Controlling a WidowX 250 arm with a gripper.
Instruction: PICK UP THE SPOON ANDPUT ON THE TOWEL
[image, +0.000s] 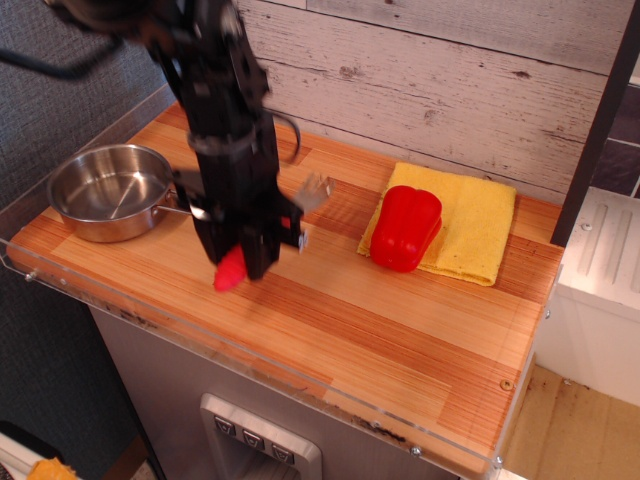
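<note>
Presently the gripper has its jaws clamped on the spoon, held above the counter, well apart from the towel.

The wooden table carries a steel pan and yellow towel.

Ahead of you, at three o'clock from the arm, the desk lies bare along the front half, a wide lane running to the right edge. The towel sits at two o'clock, and the red pepper stands on its near-left part, blocking the direct line in; the towel's right and back portions show open cloth. At nine o'clock the steel pan fills the left end. The plank wall closes off twelve o'clock.
</note>
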